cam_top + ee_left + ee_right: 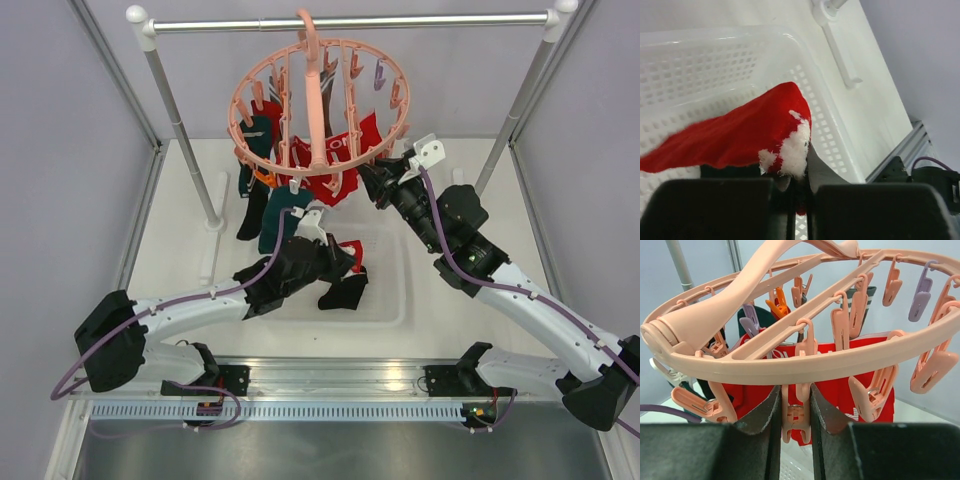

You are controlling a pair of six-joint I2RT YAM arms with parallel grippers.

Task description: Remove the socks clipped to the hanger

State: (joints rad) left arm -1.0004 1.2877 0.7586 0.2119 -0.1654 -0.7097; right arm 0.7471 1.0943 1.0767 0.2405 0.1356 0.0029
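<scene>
- Hanging by its hook from the grey rail (350, 22), the pink hanger (318, 110) sits above the far part of the bench (450, 290).
- Under its ring several socks (335, 175) are clipped: red in the middle, with a dark teal sock (275, 215) and a black sock (247, 210) to the left.
- Up at the ring's near rim, the right end effector (796, 405) has its fingers drawn in on one dangling pink clip (795, 425). It seems to press both sides, though the contact is hard to confirm.
- Lower down, the left end effector (799, 192) is clenched on a red sock (735, 137) with white marks, holding it over a white perforated basket (715, 55).
- Beside it, a dark sock (345, 292) lies in the basket.
</scene>
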